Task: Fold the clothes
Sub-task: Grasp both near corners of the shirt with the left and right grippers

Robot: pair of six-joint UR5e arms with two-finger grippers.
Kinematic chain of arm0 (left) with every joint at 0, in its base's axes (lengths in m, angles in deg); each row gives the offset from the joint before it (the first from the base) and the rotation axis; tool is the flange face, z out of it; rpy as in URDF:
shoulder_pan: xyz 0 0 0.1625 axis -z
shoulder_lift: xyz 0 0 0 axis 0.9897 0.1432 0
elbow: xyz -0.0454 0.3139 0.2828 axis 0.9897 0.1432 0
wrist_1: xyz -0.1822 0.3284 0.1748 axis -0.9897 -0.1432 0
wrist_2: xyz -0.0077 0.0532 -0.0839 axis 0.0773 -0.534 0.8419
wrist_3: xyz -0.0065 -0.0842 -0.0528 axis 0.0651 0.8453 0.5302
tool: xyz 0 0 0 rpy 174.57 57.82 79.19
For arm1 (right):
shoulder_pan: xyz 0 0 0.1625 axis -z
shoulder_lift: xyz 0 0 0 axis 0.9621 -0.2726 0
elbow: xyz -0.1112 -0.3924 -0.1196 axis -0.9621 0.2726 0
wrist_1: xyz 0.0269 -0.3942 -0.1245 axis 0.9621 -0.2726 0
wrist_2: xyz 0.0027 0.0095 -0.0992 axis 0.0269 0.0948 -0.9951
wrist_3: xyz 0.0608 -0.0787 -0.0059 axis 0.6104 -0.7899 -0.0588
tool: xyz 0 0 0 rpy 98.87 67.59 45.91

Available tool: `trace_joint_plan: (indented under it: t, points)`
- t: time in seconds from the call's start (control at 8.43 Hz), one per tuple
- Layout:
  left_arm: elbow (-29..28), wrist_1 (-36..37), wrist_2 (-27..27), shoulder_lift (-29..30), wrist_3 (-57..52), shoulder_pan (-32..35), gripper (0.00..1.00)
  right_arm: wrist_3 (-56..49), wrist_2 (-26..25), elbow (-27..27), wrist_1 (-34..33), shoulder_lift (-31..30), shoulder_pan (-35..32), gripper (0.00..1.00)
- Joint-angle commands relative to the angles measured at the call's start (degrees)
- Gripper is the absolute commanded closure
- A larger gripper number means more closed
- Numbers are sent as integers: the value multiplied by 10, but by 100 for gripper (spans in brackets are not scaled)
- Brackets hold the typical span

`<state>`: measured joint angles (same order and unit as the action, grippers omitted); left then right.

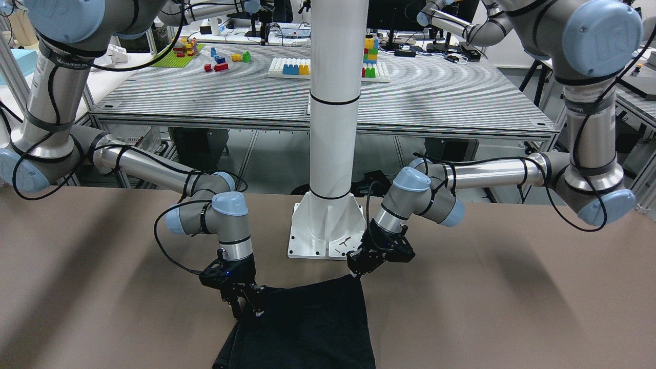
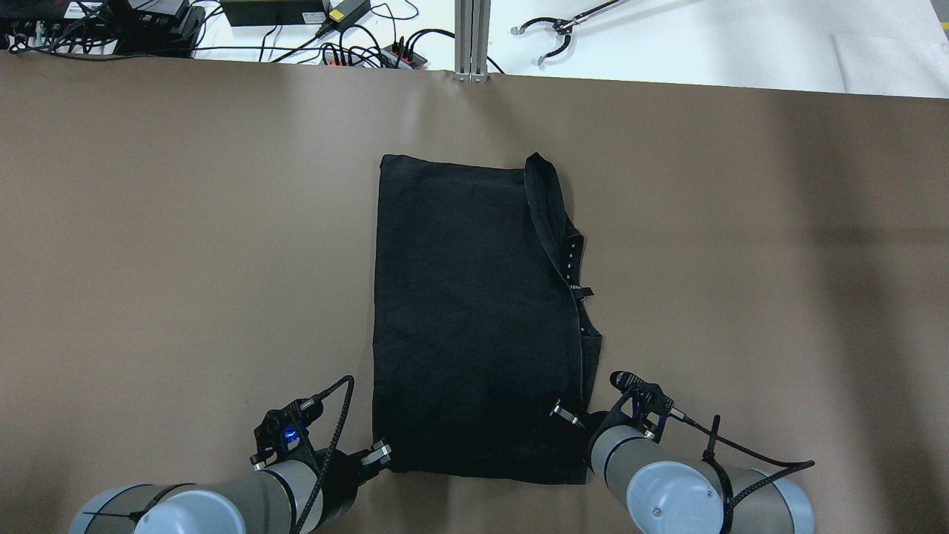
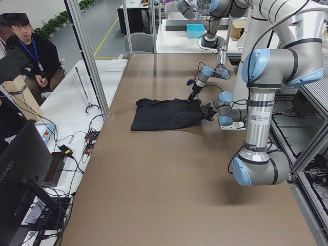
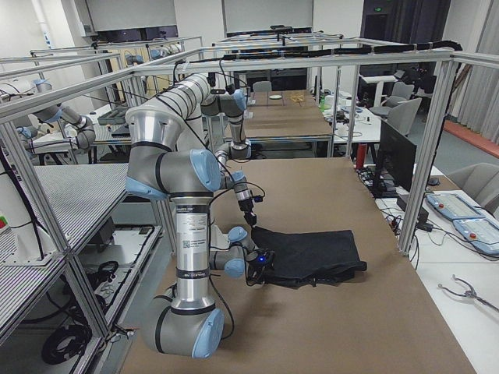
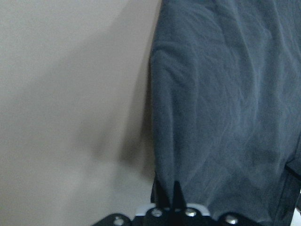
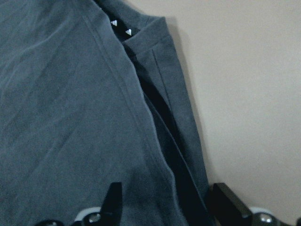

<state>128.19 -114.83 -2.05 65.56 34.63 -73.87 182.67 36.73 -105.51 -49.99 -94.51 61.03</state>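
Brown table [image 2: 185, 222] carries black clothes [image 2: 467, 319] and white pillar base [image 1: 323, 233].

Both arms reaching low, left tool [image 2: 378, 454] pinched closed, right tool [image 1: 248, 310] fingers spread apart, pointing down

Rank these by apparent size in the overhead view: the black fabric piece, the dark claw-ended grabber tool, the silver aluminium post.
1. black soft fabric piece.
2-3. dark claw-ended grabber tool and silver aluminium post: alike, both cut by the top edge; unranked.
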Motion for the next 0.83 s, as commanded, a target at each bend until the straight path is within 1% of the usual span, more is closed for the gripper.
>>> trace_joint_plan:
  t: [0.0,0.12,0.24,0.36,0.47,0.59,0.71]
  points:
    - [0,0,1,0,0,0,100,18,-16,-1,0,-1,6,49]
    - [0,0,1,0,0,-1,100,20,-30,-2,0,-1,16,53]
    - [0,1,1,0,0,0,100,26,-40,-6,0,-1,20,59]
    - [0,0,1,0,-1,0,100,33,-41,-5,1,-5,22,70]
    - [0,1,1,1,-7,0,100,34,-49,-10,1,-9,29,82]
    - [0,1,1,1,-8,0,100,40,-60,-13,1,-10,36,98]
    - [2,1,1,2,-8,0,100,44,-62,-15,1,-10,43,100]
